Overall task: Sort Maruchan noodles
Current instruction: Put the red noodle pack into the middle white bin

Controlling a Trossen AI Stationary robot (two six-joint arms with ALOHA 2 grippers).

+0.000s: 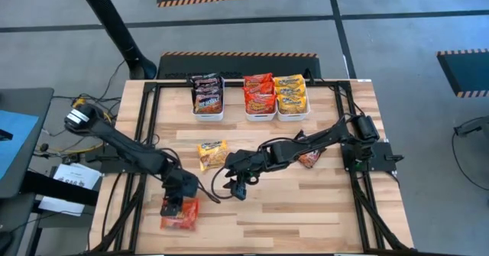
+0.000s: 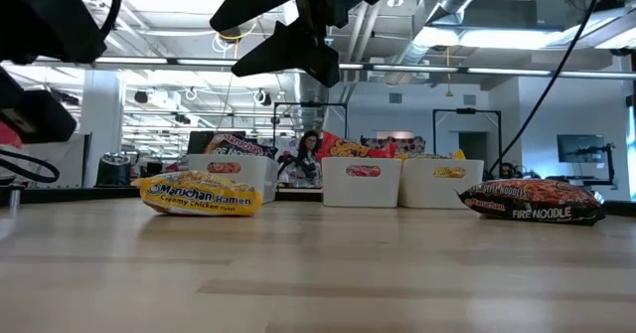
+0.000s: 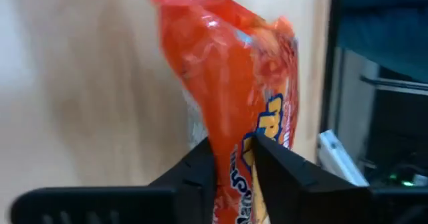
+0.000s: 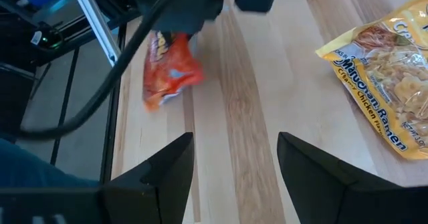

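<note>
Left arm stretched from the worktop's left edge toward its near-left corner, left gripper [image 1: 177,204] pointing down, dark fingers [image 3: 200,174] clamped on a crinkly red plastic noodle packet [image 3: 231,97]. Right arm reaching in from the right edge to mid-worktop, right gripper [image 1: 238,181] raised, fingers [image 4: 167,167] spread wide, holding nothing.

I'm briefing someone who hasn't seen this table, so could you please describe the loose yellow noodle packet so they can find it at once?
Start at the three white bins along the table's far edge. Come towards the middle of the table from the leftmost bin: the yellow packet lies flat there, alone, just left of the right gripper. It is the only loose yellow one; the other loose packets are red or dark.
</note>
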